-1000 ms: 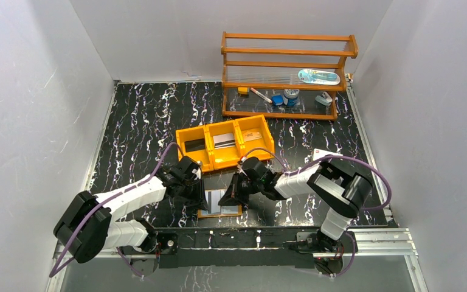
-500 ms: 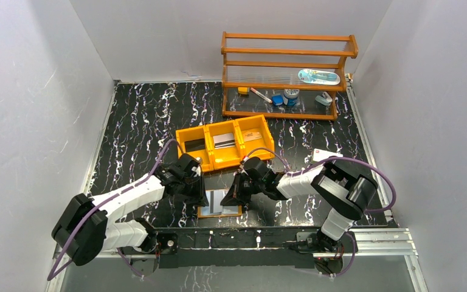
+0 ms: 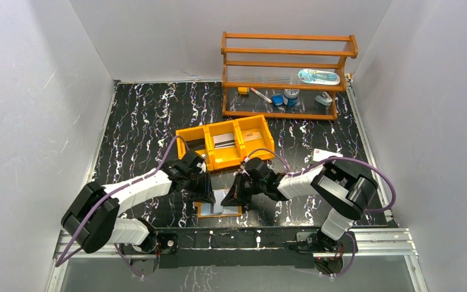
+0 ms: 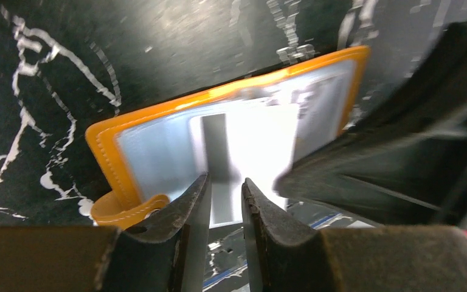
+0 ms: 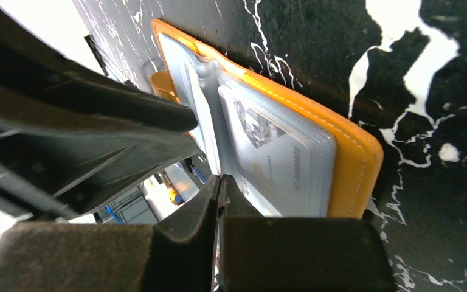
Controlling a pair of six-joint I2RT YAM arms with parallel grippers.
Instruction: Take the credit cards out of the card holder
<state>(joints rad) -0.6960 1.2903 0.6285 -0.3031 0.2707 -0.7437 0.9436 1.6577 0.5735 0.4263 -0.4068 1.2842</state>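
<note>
The orange-tan card holder (image 3: 220, 210) lies open near the table's front edge, its pale shiny pockets facing up (image 4: 158, 146). A whitish credit card (image 5: 273, 164) sits in a pocket of the holder (image 5: 352, 164). My left gripper (image 4: 225, 179) hovers at the holder's near edge over its middle fold, jaws a narrow gap apart with nothing clamped between them. Its snap tab (image 4: 127, 210) curls beside my left finger. My right gripper (image 5: 219, 177) is shut, tips pressed on the pockets by the fold. From above, the left gripper (image 3: 208, 194) and right gripper (image 3: 237, 196) flank the holder.
An orange three-compartment tray (image 3: 225, 146) stands just behind the holder with a dark card (image 3: 194, 145), a grey striped card (image 3: 223, 140) and a tan card (image 3: 252, 137). A wooden shelf (image 3: 286, 73) holds small items at the back right. A white box (image 3: 322, 155) lies right.
My left gripper has swung rightward onto the holder's left side and its jaws have parted a little. The right gripper has stayed on the holder, shut.
</note>
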